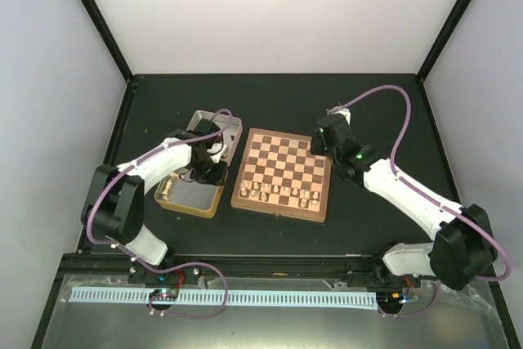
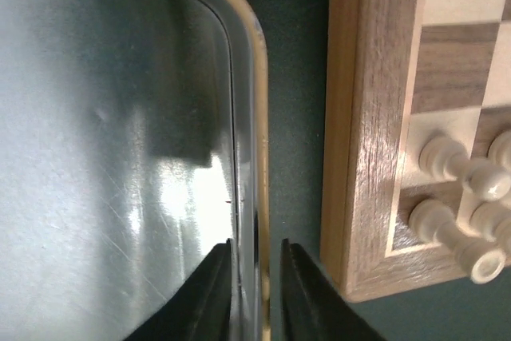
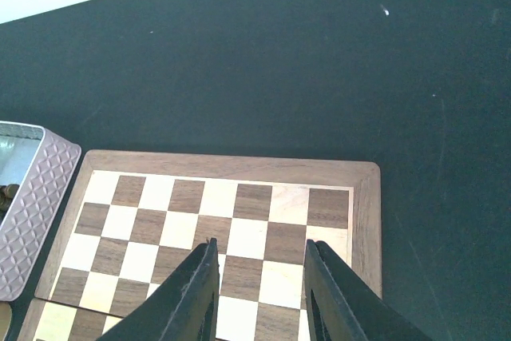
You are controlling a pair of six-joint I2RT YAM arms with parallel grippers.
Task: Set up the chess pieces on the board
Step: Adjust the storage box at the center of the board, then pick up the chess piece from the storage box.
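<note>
Left wrist alone shows the left tool (image 2: 257,247) straddling the tin rim (image 2: 259,117); right tool (image 3: 260,243) gapes empty over the board (image 3: 239,167)

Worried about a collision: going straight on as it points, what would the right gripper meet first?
The board, on bare squares near its corner; nothing shows between it and the right gripper, though depth is unclear.

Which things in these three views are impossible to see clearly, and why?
- Top view: the kinds of the cream pieces on the board; too small.
- Right wrist view: the contents of the patterned tin; cut by the left edge.
- Left wrist view: most of the board; cut by the right edge.
</note>
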